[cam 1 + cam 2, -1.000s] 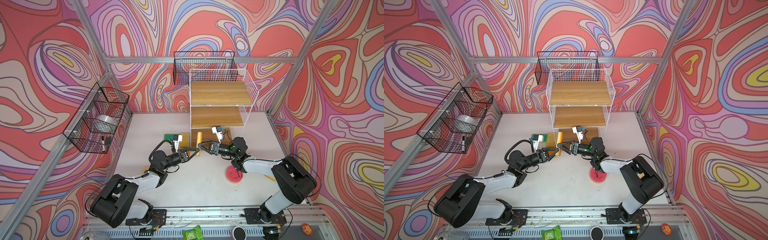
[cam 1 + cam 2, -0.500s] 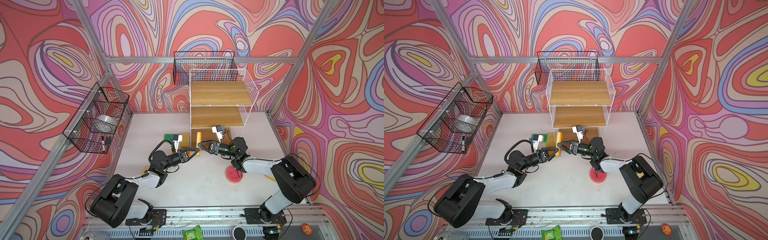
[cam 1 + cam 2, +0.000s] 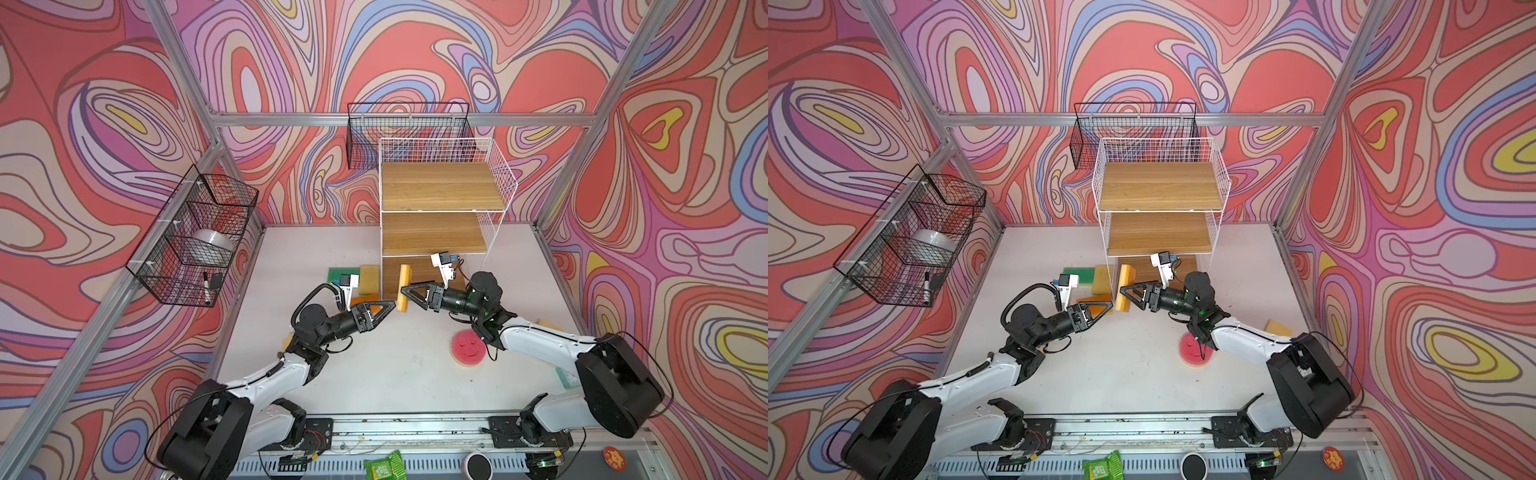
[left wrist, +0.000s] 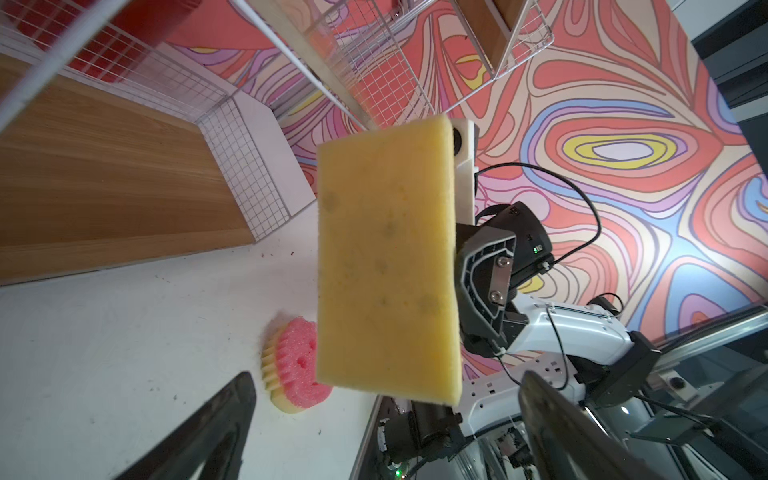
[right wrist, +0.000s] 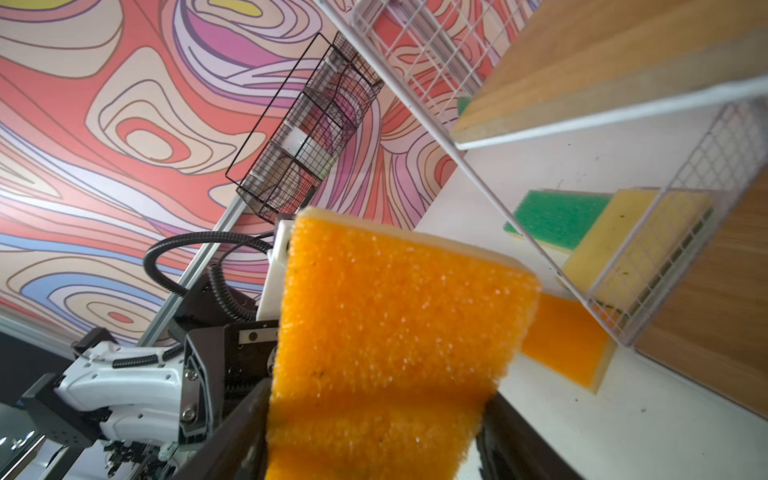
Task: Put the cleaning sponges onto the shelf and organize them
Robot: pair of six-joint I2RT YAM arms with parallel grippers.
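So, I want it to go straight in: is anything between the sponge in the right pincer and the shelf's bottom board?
Nothing visible. The sponge hangs upright at the open front of the shelf, and the bottom board is bare where it shows. Only the corner post stands close beside the sponge.

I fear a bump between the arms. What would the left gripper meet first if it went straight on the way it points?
Likely the yellow sponge held by the right gripper, right ahead of the open left gripper.

Shelf [image 3: 442,185]: white wire, light wood boards. Rectangular sponge [image 3: 404,289] at shelf front: yellow, orange face. Round sponge [image 3: 468,348]: pink smiley.
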